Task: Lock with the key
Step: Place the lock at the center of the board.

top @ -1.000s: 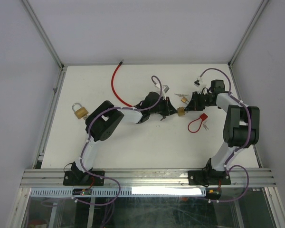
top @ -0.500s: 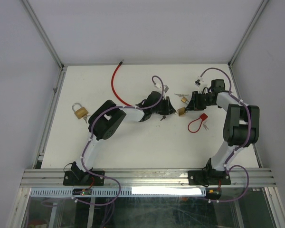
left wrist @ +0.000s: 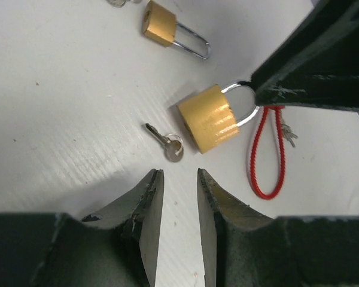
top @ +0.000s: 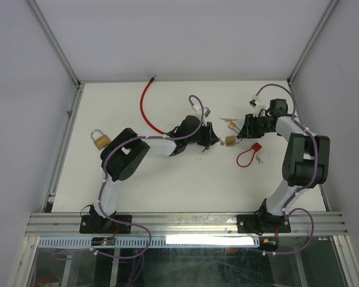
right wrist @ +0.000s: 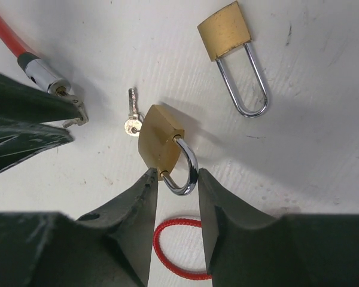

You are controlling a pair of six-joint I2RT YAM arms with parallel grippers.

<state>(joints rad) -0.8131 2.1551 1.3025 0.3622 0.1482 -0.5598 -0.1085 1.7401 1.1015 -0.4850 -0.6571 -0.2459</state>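
Note:
A brass padlock (left wrist: 210,118) (right wrist: 158,143) (top: 230,141) lies on the white table between my two grippers. Its steel shackle (right wrist: 182,170) is seated in the body. A small silver key (left wrist: 167,142) (right wrist: 131,116) lies loose on the table beside the lock body, not in it. My left gripper (left wrist: 179,173) (top: 212,136) is open and empty, with its tips just short of the key. My right gripper (right wrist: 175,172) (top: 242,129) is open, its fingertips standing on either side of the shackle's bow.
A long-shackle brass padlock (right wrist: 230,30) (left wrist: 161,24) lies just behind. A red cord loop (left wrist: 266,155) (right wrist: 179,251) with small keys lies near the right gripper. A red cable (top: 146,107) runs toward the back, and a further padlock (top: 99,139) lies at the left.
Both grippers have opened. The left one let go of the key and drew back a little. The right one released the padlock, which now rests on the table.

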